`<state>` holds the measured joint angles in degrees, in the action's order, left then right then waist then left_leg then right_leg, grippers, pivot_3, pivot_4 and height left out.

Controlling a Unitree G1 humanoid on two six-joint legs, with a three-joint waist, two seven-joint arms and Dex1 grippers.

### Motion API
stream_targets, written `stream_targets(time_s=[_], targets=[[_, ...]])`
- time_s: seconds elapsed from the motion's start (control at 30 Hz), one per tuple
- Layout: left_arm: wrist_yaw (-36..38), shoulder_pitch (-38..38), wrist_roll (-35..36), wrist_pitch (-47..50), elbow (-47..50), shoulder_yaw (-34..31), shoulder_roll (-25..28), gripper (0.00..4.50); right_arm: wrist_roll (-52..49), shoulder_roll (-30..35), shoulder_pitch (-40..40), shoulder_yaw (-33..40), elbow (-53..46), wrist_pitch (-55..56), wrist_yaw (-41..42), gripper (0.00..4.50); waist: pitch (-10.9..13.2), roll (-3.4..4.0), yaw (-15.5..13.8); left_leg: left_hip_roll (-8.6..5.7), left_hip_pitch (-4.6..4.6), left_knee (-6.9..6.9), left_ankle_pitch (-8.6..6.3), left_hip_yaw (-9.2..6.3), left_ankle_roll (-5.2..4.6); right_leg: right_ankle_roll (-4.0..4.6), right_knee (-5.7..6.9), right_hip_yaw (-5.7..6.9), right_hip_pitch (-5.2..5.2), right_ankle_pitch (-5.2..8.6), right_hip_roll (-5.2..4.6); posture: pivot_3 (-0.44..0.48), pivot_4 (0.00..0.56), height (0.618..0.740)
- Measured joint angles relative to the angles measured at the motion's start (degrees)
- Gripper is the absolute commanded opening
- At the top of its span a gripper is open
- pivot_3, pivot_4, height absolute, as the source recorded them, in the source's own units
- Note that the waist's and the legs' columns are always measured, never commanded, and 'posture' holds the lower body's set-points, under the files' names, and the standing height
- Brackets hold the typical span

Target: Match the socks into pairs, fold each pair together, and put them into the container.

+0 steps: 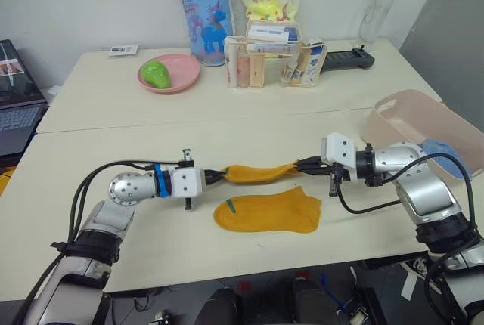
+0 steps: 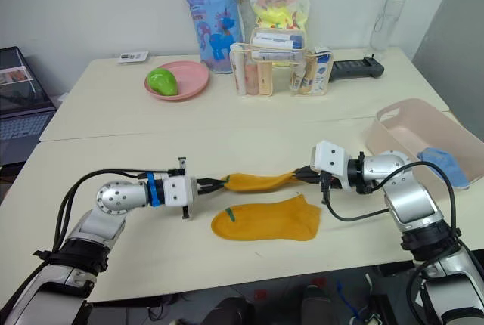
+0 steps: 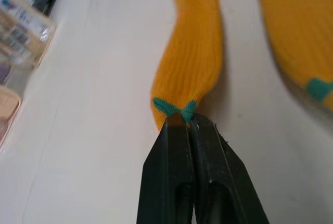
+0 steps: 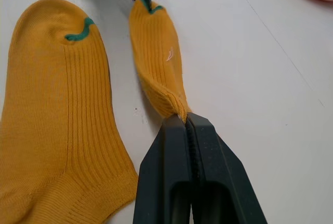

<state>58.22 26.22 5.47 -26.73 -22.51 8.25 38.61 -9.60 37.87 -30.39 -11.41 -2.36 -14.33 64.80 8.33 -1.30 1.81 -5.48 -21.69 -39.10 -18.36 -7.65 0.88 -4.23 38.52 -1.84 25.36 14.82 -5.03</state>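
Both grippers were engaged on one mustard sock, the held sock (image 1: 257, 172), stretched between them above the near table (image 1: 113, 264). L gripper (image 1: 214, 177) had its jaws closed tight on the end w/ the green toe mark; the left wrist view showed the fingers (image 3: 177, 182) pressed together, no gap, fabric pinched at the tips. R gripper (image 1: 305, 164) was likewise clamped on the opposite, ribbed cuff end; the right wrist view showed its fingers (image 4: 171, 182) closed on bunched knit. The sock ran roughly level between the two, narrowed at each pinch point, approx. at table centre.

Second mustard sock, the flat sock (image 1: 268, 214), lay spread out on the tabletop just on the robot's side of the held one, green toe mark toward the robot's left. The two were close; contact between them could not be determined.

Container (image 1: 423, 125), pale pink-beige bin, sat at the far-right table edge, beyond the R arm. A light blue sock (image 1: 446, 147) rested inside it, against the near wall. Whether this was one sock or a pair could not be told.

On the far table: pink plate (image 1: 178, 75) w/ a green item (image 1: 156, 74) on it, clear organizer (image 1: 272, 57) w/ bottles, water bottle (image 1: 378, 7).
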Motion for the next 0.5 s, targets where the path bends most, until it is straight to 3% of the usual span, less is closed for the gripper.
stream_targets(time_s=[0.1, 0.23, 0.5], targets=[[3.44, -0.47, 11.47, 15.89, 10.41, -2.74, 0.74, 0.03, -2.96, 0.19, -0.59, 1.54, -2.28, -4.31, 0.08, 0.0, 0.0, 0.0, 0.13, 0.02, -0.02, 0.0, 0.0, -0.01, 0.0, 0.0, 0.01, -0.03, 0.03, 0.0, 0.0, 0.0, 0.15, 0.74], [11.0, -5.98, 24.7, 37.32, 24.79, -4.18, 10.02, 0.03, -10.49, 2.73, 0.32, 4.91, -10.43, -14.9, 0.39, 0.0, 0.01, 0.03, 0.68, 0.09, 0.01, 0.1, 0.0, -0.09, 0.0, 0.01, 0.02, -0.13, 0.05, 0.0, 0.04, 0.0, 0.15, 0.74], [16.93, -9.42, 35.52, 58.06, 34.37, -7.97, 19.34, 0.03, -30.25, 8.68, 2.61, 10.65, -22.35, -39.2, 0.14, 0.0, 0.04, 0.05, -0.27, 0.04, -0.01, 0.1, -0.02, -0.13, -0.03, 0.01, -0.18, -0.03, -0.06, 0.0, 0.02, 0.0, 0.15, 0.74]])
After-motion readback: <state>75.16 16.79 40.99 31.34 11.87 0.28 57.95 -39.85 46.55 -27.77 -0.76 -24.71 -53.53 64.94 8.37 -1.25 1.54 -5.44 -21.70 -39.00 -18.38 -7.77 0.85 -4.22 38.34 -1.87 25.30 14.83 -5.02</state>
